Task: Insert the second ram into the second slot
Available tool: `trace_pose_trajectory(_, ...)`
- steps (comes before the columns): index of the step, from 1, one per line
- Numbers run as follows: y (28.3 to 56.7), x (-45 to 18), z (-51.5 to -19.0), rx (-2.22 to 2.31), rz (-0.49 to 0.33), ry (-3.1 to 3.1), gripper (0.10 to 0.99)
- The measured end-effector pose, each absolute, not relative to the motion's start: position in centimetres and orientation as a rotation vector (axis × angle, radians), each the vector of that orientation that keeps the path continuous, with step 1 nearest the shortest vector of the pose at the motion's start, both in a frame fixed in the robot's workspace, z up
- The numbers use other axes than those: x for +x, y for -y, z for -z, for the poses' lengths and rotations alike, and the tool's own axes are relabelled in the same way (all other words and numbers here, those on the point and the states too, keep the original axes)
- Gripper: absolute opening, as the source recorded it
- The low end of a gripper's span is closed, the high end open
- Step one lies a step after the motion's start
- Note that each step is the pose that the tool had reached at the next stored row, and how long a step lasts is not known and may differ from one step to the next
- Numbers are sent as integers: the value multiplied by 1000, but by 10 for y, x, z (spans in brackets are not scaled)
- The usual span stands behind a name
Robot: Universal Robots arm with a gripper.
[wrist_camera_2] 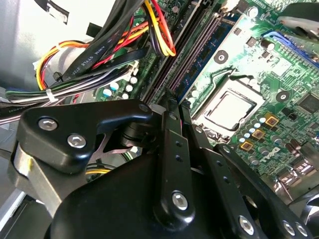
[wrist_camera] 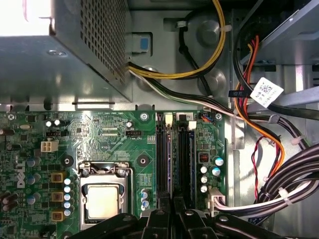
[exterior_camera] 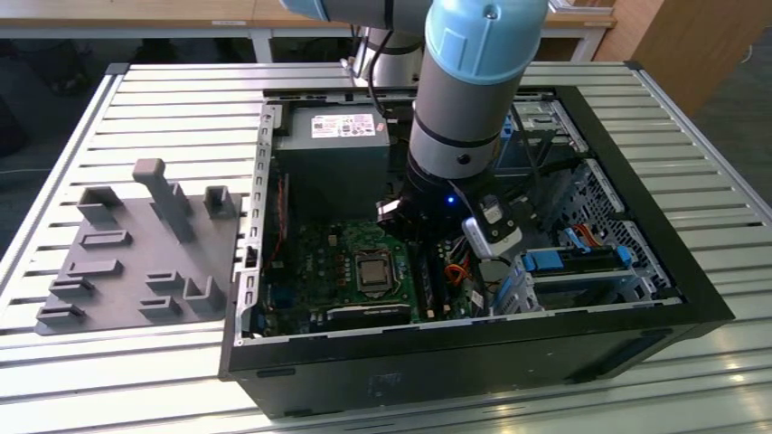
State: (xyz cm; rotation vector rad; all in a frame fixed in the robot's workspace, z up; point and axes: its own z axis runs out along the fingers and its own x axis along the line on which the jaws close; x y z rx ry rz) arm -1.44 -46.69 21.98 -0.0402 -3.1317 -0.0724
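Gripper (wrist_camera: 168, 211) at lower centre of first wrist view, fingers nearly together, pinched on ram (wrist_camera: 172, 164), thin stick edge-on betw dark slots (wrist_camera: 162, 154). Ram long axis runs vertical in frame, straight ahead of fingertips, CPU socket (wrist_camera: 103, 199) to lower left.

Hand (wrist_camera: 172, 211) over memory slots (wrist_camera: 174, 159) — motherboard (wrist_camera: 99, 144) below.

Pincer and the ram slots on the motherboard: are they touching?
Cannot tell. In the first wrist view the pincer overlaps the ram slots at their near end, hiding any contact or gap.
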Motion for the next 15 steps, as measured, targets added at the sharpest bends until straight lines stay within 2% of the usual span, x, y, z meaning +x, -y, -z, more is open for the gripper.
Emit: trace_pose_trajectory(15, 465, -13, -215, -40, 73, 3131, 141)
